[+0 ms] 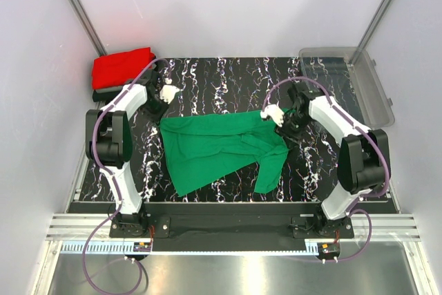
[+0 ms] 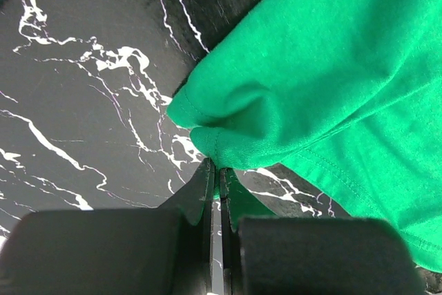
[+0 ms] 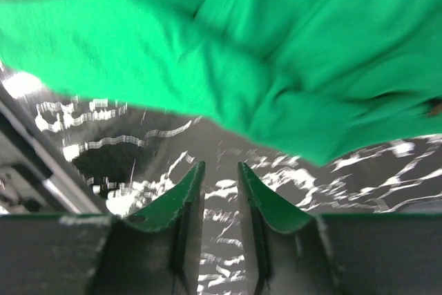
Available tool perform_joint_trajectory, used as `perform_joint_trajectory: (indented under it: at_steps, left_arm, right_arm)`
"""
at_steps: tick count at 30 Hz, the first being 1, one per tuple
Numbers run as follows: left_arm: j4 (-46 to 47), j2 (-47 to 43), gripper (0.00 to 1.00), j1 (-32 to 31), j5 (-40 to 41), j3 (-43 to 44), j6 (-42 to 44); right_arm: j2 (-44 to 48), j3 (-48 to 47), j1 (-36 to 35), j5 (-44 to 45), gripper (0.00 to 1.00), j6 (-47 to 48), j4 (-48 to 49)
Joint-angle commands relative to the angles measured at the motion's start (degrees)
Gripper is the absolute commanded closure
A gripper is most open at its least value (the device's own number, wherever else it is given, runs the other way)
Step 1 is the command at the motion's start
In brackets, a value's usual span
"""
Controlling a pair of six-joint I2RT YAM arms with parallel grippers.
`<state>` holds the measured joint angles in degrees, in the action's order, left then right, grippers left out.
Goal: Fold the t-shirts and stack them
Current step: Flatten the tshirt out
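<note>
A bright green t-shirt [image 1: 214,146] lies spread on the black marbled table [image 1: 228,77], one sleeve trailing toward the front right. My left gripper [image 1: 163,119] is at its back left corner. In the left wrist view that gripper [image 2: 217,167] is shut on a pinch of the green t-shirt's [image 2: 324,67] edge. My right gripper [image 1: 282,124] is at the shirt's back right corner. In the right wrist view it [image 3: 219,165] is open, with only table between the fingers and the green t-shirt [image 3: 276,46] just ahead. A folded red t-shirt [image 1: 123,67] rests on a dark one [image 1: 103,94] at the back left.
A clear plastic bin [image 1: 384,101] stands at the back right corner, partly past the table's edge. White walls close in the back and sides. The arm bases are at the near edge.
</note>
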<state>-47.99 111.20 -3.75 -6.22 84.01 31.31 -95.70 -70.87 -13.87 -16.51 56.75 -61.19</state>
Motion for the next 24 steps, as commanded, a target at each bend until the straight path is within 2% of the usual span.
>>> perform_joint_trajectory:
  at_steps: [1, 7, 15, 24]
  left_arm:
    - [0.2, -0.5, 0.99, -0.4, -0.9, 2.4, -0.8]
    - [0.1, -1.4, 0.99, -0.4, -0.4, 1.2, -0.6]
    - [0.1, -1.8, 0.99, -0.4, 0.0, 0.8, -1.0]
    - [0.0, -1.5, 0.99, -0.4, 0.2, 0.8, -0.9]
  right_arm:
    - [-0.5, -6.9, 0.1, -5.0, 0.66, -3.8, 3.8]
    - [-7.8, -14.2, -0.5, -8.9, 0.55, -5.1, 3.5]
    - [-15.4, -16.7, -3.5, -10.1, 0.54, -4.3, 1.4]
    - [-19.0, -16.5, -4.2, -9.2, 0.51, -4.3, 0.5]
